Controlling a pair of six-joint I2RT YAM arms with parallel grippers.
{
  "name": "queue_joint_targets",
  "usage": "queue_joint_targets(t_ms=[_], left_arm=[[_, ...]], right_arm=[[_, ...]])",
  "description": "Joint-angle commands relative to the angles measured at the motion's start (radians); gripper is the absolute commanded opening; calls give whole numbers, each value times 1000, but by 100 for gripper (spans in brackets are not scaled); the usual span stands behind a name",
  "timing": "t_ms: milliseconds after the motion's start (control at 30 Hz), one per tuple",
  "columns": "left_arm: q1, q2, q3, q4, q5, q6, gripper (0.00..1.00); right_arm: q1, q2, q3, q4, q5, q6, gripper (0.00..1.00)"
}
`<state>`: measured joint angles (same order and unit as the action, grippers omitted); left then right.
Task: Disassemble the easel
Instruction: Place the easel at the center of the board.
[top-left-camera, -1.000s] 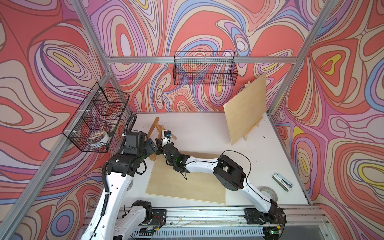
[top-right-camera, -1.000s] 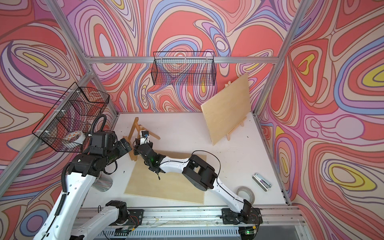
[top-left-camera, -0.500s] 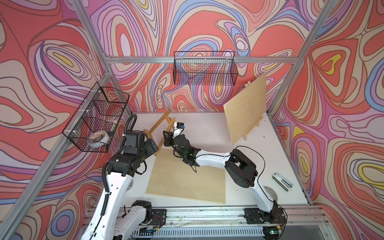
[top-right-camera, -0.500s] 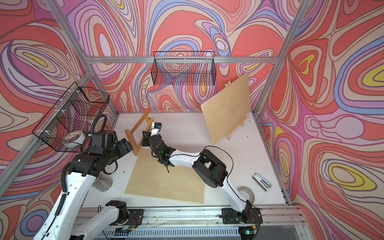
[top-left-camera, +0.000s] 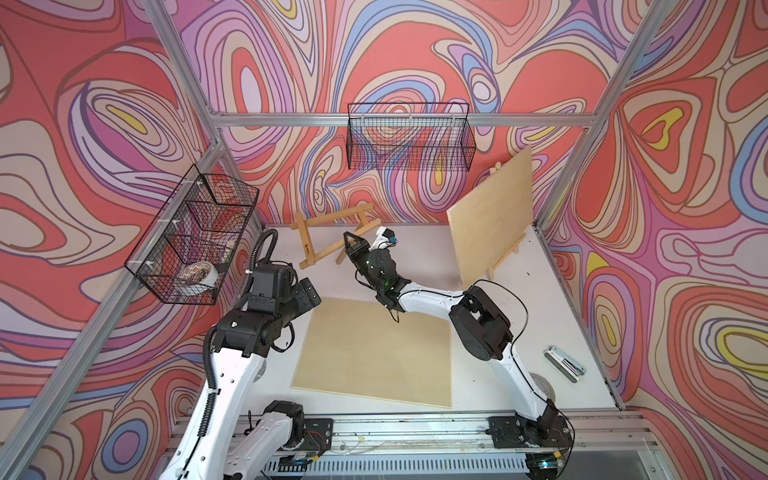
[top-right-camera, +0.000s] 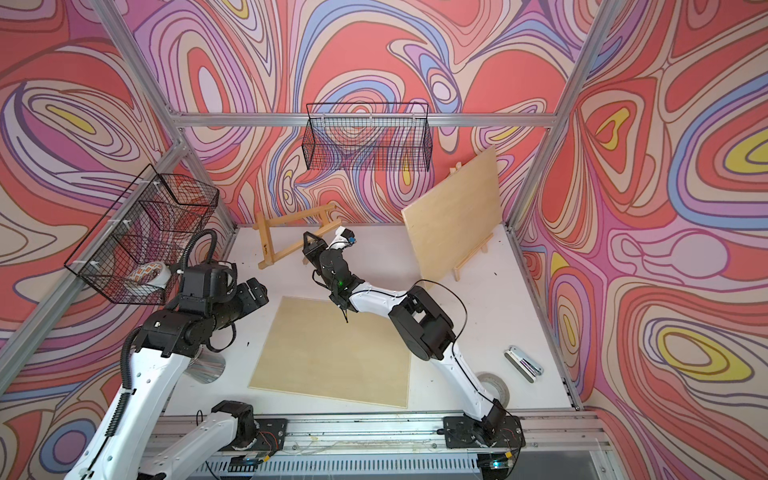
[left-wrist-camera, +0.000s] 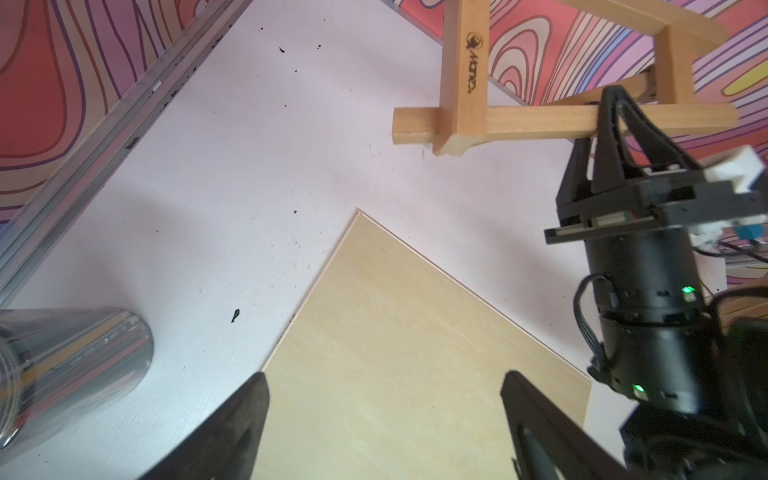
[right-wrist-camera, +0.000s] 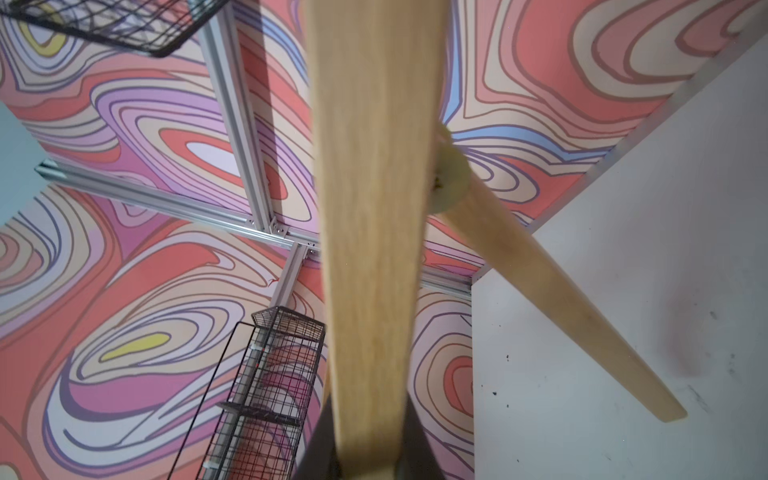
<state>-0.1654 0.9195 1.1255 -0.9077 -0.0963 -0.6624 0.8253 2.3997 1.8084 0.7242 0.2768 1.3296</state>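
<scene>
A: Where's the wooden easel (top-left-camera: 328, 252)?
B: Tilted by the back wall, one bar pinched in the right gripper (top-left-camera: 349, 239), jaws clamped tight.
A: And the left gripper (left-wrist-camera: 384, 378)?
B: Spread wide, holding nothing, above a corner of the flat plywood board (top-left-camera: 374, 353) lying on the white table (top-left-camera: 415, 257).
</scene>
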Motion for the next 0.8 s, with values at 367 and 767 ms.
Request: queue_joint_targets(t_ms=[367,767], left_arm=[[-17,-4,5,10,9,10,90],[-16,-2,3,10,9,8,90]], right_arm=[[-53,258,146,1,8,293,0],[-58,343,193,-177,-39,257,0]])
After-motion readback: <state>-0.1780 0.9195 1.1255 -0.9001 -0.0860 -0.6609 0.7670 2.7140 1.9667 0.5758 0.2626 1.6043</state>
